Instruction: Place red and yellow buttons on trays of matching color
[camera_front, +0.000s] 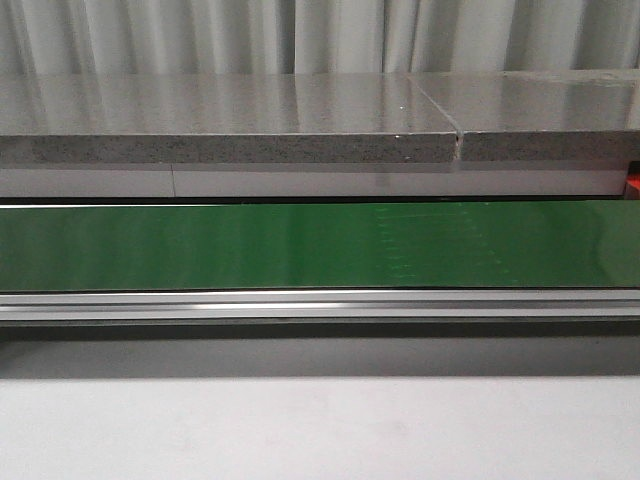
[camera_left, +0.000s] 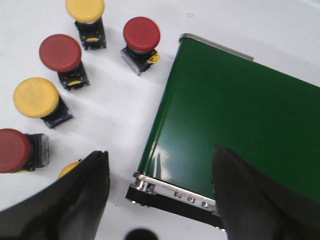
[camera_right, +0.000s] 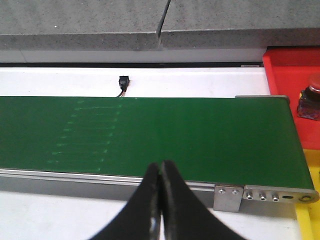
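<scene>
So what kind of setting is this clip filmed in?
Probably a lab mock-up of a sorting line, not a real factory: a short green conveyor belt on a white table, loose red and yellow push buttons beside it, a red tray at the belt's end.

Support: white table (camera_left: 125, 110) | Landmark: green conveyor belt (camera_left: 235, 115) resting on table | Beside belt end: red buttons (camera_left: 141, 34) and yellow buttons (camera_left: 36, 97), upright | At opposite belt end: red tray (camera_right: 290, 75), yellow tray (camera_right: 310, 210)
</scene>
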